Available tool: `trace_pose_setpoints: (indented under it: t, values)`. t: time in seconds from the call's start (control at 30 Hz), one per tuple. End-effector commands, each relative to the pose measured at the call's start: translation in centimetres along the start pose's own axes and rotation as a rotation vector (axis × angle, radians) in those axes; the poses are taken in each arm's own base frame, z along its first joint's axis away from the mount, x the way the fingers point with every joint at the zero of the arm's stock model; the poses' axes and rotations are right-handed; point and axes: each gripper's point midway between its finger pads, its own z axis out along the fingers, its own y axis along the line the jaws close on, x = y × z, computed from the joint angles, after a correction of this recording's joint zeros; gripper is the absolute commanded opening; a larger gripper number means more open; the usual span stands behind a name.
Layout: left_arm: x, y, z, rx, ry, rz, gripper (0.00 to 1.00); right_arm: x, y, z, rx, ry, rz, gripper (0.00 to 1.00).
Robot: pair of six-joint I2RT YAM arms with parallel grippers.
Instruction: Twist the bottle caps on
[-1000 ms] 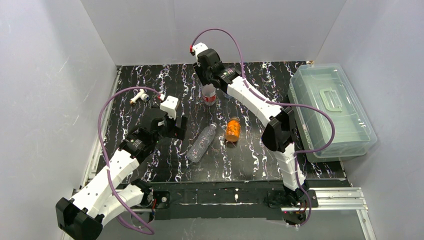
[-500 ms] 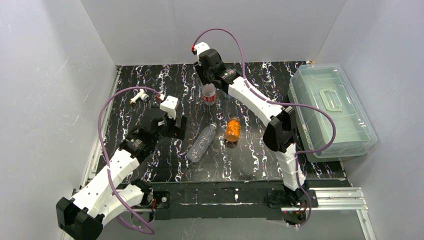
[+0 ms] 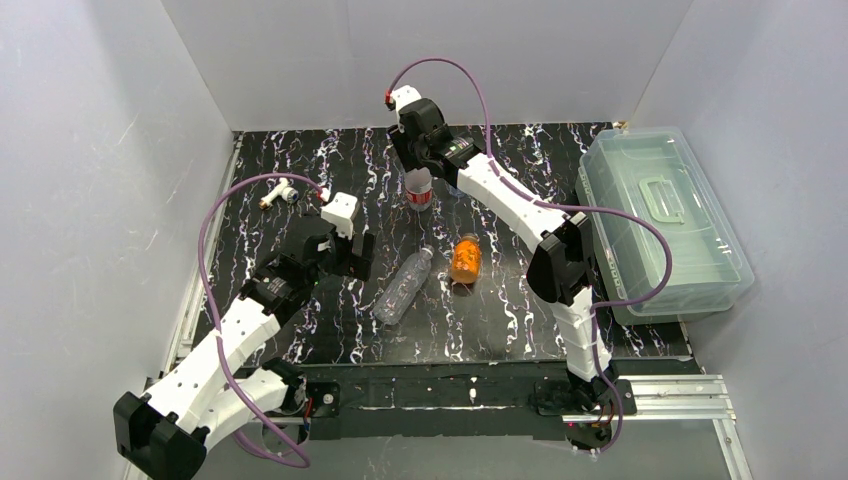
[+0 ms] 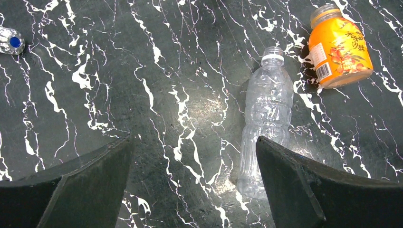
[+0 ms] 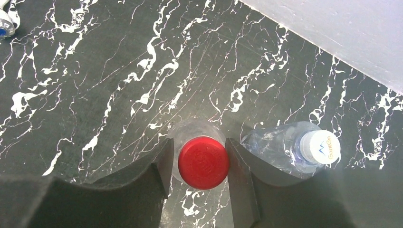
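- The red cap (image 5: 203,162) sits on top of an upright clear bottle (image 3: 420,192) with a red label, at the far middle of the table (image 3: 300,330).
- The right gripper (image 5: 200,152) is straight above it, with one finger (image 5: 159,175) on each side of the cap. The jaws are parted about cap-wide. The right finger looks to touch the rim and a sliver of bottle shows on the left, so I cannot tell whether they grip.
- A white cap (image 5: 322,146) with a blue mark is on a second clear bottle (image 5: 280,145), just beside the right finger. I cannot tell whether that bottle stands or lies.
- Nearer the arms, an open-mouthed clear bottle (image 4: 266,123) lies on its side.
- Just right of it lies an orange bottle (image 4: 340,45). I cannot make out its cap.
- The left gripper (image 4: 194,140) hangs over bare table left of these two, with its jaws wide apart and nothing between them.
- A white-and-brass fitting (image 3: 277,194) lies at the far left.
- A clear lidded box (image 3: 660,220) stands along the right edge.
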Motion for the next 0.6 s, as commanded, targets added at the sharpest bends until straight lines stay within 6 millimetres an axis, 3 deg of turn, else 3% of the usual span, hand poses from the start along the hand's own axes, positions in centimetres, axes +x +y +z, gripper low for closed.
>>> trace_pose_setpoints:
  t: [0.0,0.57]
  values:
    - [0.37,0.18,0.16,-0.005,0.004,-0.008,0.98,-2.06,-0.69,-1.47,0.003,-0.055,0.038,0.53]
    - [0.32,0.16,0.21,-0.002,0.004,-0.01,0.98,-2.54,-1.08,-1.65,0.005,-0.062,0.046,0.64]
